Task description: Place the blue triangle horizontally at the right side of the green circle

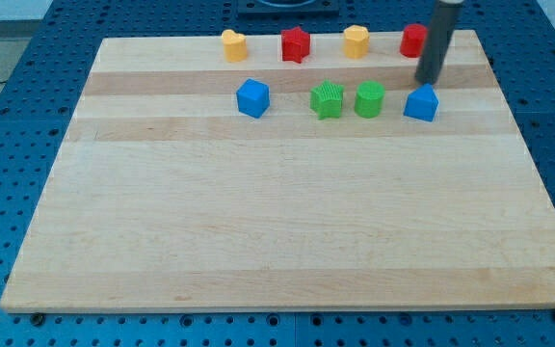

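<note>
— In the upper right of the frame, that's where it's all happening. See the dark rod? My tip (429, 81) sits just above the blue triangle (421, 103), a touch toward the view's top, close to it or perhaps touching; I can't tell which.

— And the end effector, is it holding anything?

— Nothing to hold with. It's a bare rod, no jaws to open or close; it only pushes. The triangle lies on the wooden surface (277, 231), to the view's right of the green circle (369, 99), with a small gap between, roughly level with it.

— So nearly done?

— I'd judge so. Any nudge should be short and slow, aimed through the block's middle so it doesn't spin. Pushing from the top would send it down out of line; better to come round to its right side and ease it leftward.

— What's nearby?

— A green star (327, 99) just left of the circle, a blue cube (252, 97) further left. Along the top edge: a yellow block (233, 44), a red star (296, 43), another yellow block (356, 41), and a red block (413, 40) partly behind the rod.
</note>
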`<state>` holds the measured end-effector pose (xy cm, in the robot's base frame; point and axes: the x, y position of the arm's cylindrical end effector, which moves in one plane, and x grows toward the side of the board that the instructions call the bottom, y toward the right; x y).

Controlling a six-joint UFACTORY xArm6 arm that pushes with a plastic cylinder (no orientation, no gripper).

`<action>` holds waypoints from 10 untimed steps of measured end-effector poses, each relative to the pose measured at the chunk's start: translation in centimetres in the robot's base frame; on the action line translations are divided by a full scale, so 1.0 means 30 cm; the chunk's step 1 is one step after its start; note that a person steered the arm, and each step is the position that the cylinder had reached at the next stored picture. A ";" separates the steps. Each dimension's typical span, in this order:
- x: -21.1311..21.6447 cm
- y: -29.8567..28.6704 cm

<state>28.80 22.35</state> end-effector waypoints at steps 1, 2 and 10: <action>0.239 0.126; 0.433 0.008; 0.033 -0.279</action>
<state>29.80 13.99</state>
